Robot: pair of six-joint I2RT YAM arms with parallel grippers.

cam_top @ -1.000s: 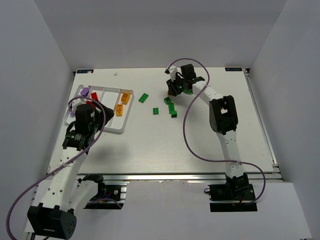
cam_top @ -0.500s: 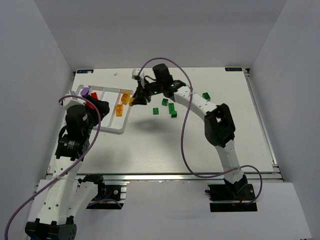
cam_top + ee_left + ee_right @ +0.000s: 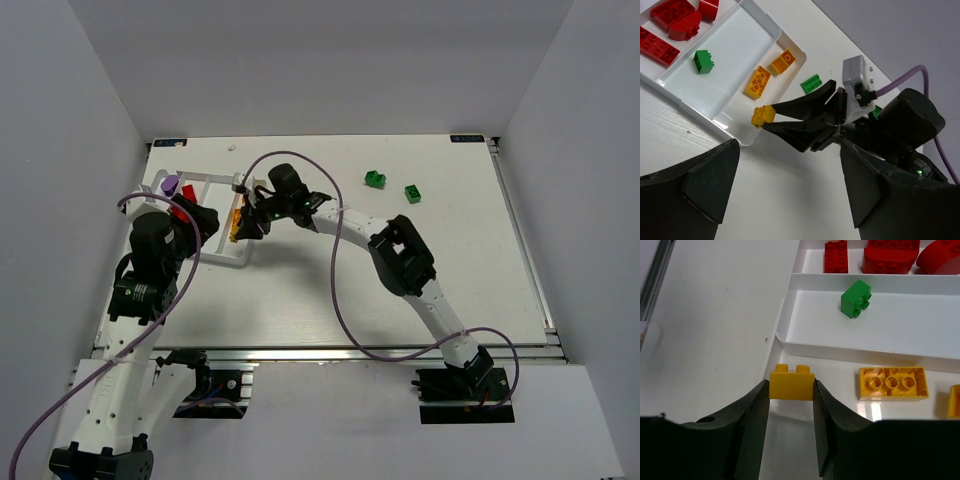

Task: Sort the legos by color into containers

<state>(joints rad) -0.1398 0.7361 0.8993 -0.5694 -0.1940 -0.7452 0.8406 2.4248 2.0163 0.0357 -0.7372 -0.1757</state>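
The right gripper (image 3: 240,225) is reaching across to the left side of the table (image 3: 330,290) and pinching a small yellow brick (image 3: 791,386) between its two fingertips, studs pointing up. It is holding that brick over the near end of the rightmost compartment of the white tray (image 3: 850,351), close to the tray's near rim; whether the brick is touching the tray floor cannot be told. Two orange bricks (image 3: 893,383) are lying in that same compartment, farther along. One green brick (image 3: 856,299) is sitting alone in the next compartment to the left, red bricks (image 3: 836,256) are filling the one beyond it, and a purple piece (image 3: 170,185) is showing at the tray's far left corner. The left gripper (image 3: 198,218) is hovering over the tray's left part with its fingers spread wide, gripping nothing. Two loose green bricks (image 3: 375,179) are lying far out on the right half of the table, and another green one (image 3: 811,84) is lying just beside the tray's right wall.
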